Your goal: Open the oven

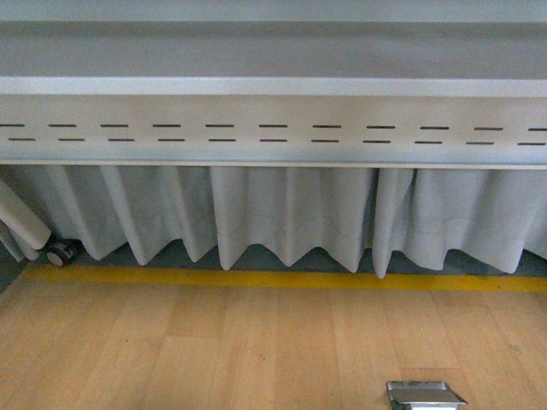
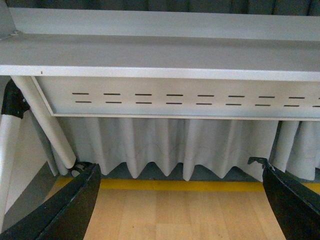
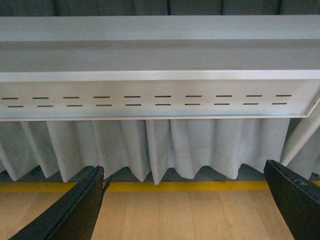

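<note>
Nearest me, the left gripper (image 2: pixel 176 167) has its two black fingers (image 2: pixel 70 205) spread wide with nothing between them. The right gripper (image 3: pixel 184 169) gapes just as wide and also holds nothing.

Below them lies a pale plank wooden floor (image 1: pixel 214 350), with one shiny square metal floor plate (image 1: pixel 425 395) set into it. Beyond that, one yellow painted stripe (image 1: pixel 282 278) runs parallel to the table's long edge.

One small grey castor wheel (image 1: pixel 60 253) sits by the stripe under the table's left corner, beside one white tubular table leg (image 2: pixel 45 125). Behind them hangs one pleated light-grey curtain (image 1: pixel 291 213).

Above it the grey metal table rail (image 1: pixel 273 107) spans the whole edge, pierced by two rows of short dark slots (image 1: pixel 273 125).

The oven shows in no view, so I cannot tell where it stands.
</note>
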